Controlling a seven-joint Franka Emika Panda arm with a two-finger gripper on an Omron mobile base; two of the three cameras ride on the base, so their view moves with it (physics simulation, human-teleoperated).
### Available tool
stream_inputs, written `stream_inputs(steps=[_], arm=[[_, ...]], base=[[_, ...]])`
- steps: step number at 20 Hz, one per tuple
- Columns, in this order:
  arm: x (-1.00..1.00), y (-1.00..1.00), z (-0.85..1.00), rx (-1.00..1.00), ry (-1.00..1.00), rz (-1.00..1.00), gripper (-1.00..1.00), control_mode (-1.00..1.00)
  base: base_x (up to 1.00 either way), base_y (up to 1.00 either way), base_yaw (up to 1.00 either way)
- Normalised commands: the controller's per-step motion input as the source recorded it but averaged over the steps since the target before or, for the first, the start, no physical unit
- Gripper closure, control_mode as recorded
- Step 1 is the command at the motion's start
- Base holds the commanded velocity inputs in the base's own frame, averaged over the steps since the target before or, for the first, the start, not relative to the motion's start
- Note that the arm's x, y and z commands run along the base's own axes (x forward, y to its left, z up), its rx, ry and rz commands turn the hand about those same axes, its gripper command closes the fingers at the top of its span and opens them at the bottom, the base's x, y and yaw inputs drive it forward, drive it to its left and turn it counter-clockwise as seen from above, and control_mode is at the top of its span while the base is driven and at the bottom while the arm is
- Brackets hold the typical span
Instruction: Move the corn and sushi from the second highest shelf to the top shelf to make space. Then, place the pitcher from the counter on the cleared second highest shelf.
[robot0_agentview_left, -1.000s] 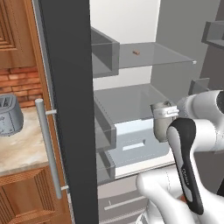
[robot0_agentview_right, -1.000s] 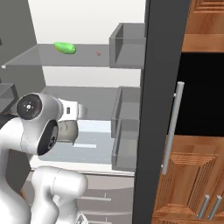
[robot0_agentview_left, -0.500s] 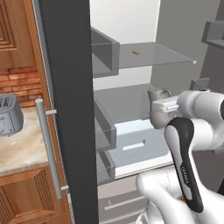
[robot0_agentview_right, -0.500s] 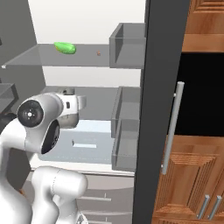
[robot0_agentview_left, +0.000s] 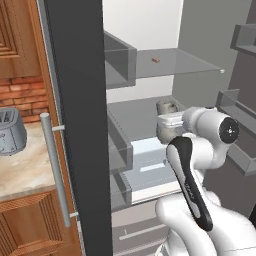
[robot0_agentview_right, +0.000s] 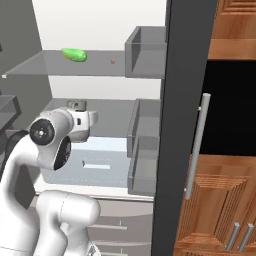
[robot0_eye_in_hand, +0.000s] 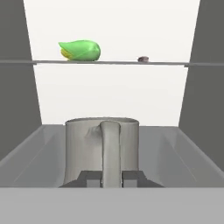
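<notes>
My gripper (robot0_eye_in_hand: 110, 178) is shut on the curved handle of the grey pitcher (robot0_eye_in_hand: 101, 148). It holds the pitcher upright inside the open fridge, low over the second highest shelf (robot0_agentview_left: 135, 112); whether it touches the shelf I cannot tell. From the sides the pitcher (robot0_agentview_left: 167, 107) (robot0_agentview_right: 76, 104) pokes out just ahead of the white hand. Above it, on the glass top shelf (robot0_eye_in_hand: 113, 62) (robot0_agentview_right: 40, 65), lie the green corn (robot0_eye_in_hand: 80, 50) (robot0_agentview_right: 74, 54) at the left and the tiny reddish-brown sushi (robot0_eye_in_hand: 143, 58) (robot0_agentview_left: 155, 60) (robot0_agentview_right: 112, 61) further right.
Grey side bins (robot0_agentview_left: 120, 60) (robot0_agentview_right: 145, 135) flank the shelves. A pale drawer (robot0_agentview_left: 145, 160) lies below the second shelf. The dark fridge door edge (robot0_agentview_left: 80, 125) stands left, with a toaster (robot0_agentview_left: 10, 132) on the counter beyond. Wooden cabinets (robot0_agentview_right: 225, 200) are on the right.
The arm has lifted the pitcher and carried it forward, from in front of the drawer level to over the second highest shelf. Corn and sushi have not moved.
</notes>
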Motion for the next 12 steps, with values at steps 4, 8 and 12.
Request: stream_inputs(steps=[4, 8, 12], arm=[[0.57, 0.29, -0.1, 0.04, 0.0, 0.0, 1.0, -1.0], [0.45, 0.08, 0.0, 0.02, 0.0, 0.0, 1.0, -1.0], [0.41, 0.0, 0.0, 0.0, 0.0, 0.0, 1.0, -1.0]], base=[[0.0, 0.0, 0.0], [0.0, 0.0, 0.0], [0.0, 0.0, 0.0]])
